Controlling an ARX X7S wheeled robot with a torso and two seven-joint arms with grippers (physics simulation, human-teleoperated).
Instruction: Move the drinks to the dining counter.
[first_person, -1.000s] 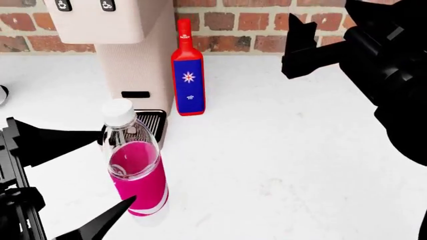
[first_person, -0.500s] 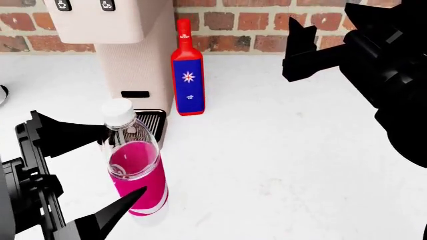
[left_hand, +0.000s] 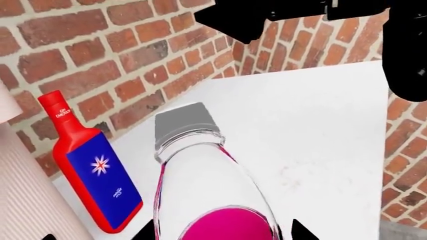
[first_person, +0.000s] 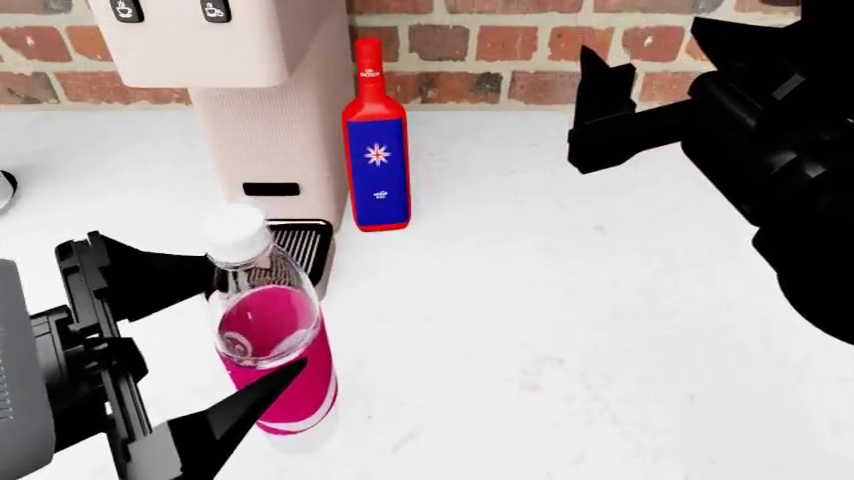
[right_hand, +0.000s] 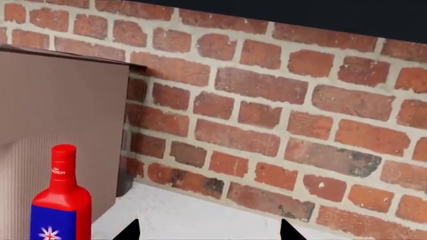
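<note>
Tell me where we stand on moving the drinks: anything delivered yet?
Nothing delivered: both drinks stand on the white counter by the brick wall. In hand: the open left gripper has a finger on each side of the pink bottle, not visibly closed on it. The right gripper hangs open above the counter, apart from the red bottle beside the coffee machine. Left: grasp, carry and place both.

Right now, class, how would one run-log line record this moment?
left hand: open, straddling pink bottle | right hand: open, raised, empty | red bottle: upright beside coffee machine | both drinks on white counter
</note>
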